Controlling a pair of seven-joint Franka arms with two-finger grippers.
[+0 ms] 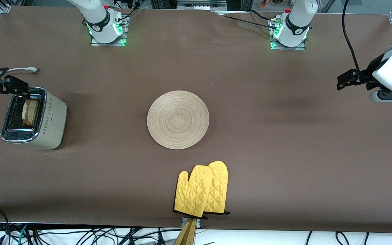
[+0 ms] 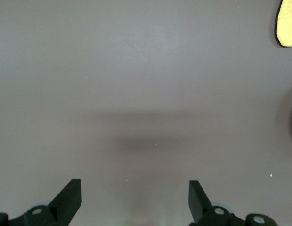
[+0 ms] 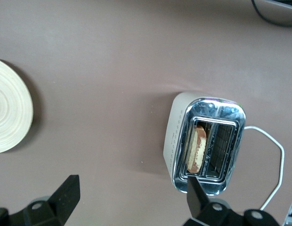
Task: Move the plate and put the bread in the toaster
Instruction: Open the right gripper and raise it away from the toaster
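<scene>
Pale wood, ringed with fine grooves, the plate (image 1: 178, 119) lay flat at the middle of the brown table (image 1: 284, 143), with nothing on it. The toaster (image 1: 34, 119) stood well away from the plate, toward the right arm's end of the table, its white cord (image 1: 15, 70) trailing off. The bread (image 1: 30, 111) stood upright in the toaster slot nearer the plate, its top showing above the chrome. The right gripper (image 3: 132, 195) hung over the toaster, its fingers (image 3: 67, 192) spread wide and holding nothing. The left gripper (image 2: 135, 200) waited over bare table far from the plate at the left arm's end, its fingers wide apart and empty. A pair of yellow oven mitts (image 1: 202, 190) lay nearer the front camera than the plate.
</scene>
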